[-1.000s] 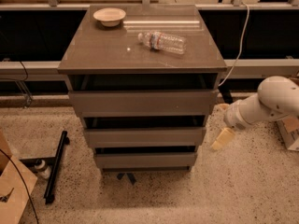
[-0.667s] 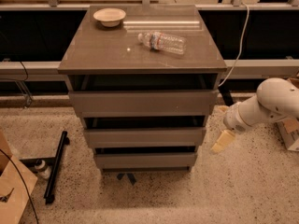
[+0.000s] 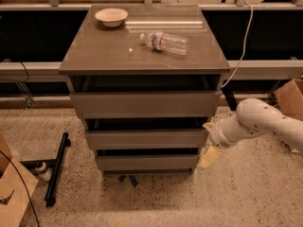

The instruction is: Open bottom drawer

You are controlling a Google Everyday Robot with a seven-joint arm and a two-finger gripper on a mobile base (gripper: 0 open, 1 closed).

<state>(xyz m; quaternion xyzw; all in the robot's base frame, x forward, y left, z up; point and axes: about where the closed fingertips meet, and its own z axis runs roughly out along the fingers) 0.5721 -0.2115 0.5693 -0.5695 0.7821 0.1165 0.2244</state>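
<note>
Listing the lowest entry first, the clerk reads: "Item: bottom drawer (image 3: 147,162). Place: lowest of three fronts on the desk (image 3: 109,51), under the middle drawer (image 3: 146,139) and the top drawer (image 3: 144,104). Face: flat, glossy, grey-brown, no handle. A dark gap runs above its upper edge. State, as judged: not yet drawn out."

The checker answers: "Item: tool (image 3: 209,156). Place: just beside the desk's right side, level with the gap between middle and bottom fronts, hanging from the white arm (image 3: 255,122), which comes in from the desk's right. It is spread; whether it touches the front cannot be told. It carries nothing visible."

The clerk: "Handling?"

The checker: "Probably a stiff board front, not fragile. Weight likely modest, unless the drawer is loaded, which is hidden. The gloss suggests a slippery face, so pressing on the flat would give poor purchase. Best hold, as judged: hook the upper edge through the dark gap near the right end, then pull straight out from the desk. Risk: catching the middle front instead, or sliding off the edge."

The clerk: "Also on the desk top: bowl (image 3: 111,17) at the back left, bottle (image 3: 164,42) lying on its side toward the right. Neither concerns the pull."
</note>
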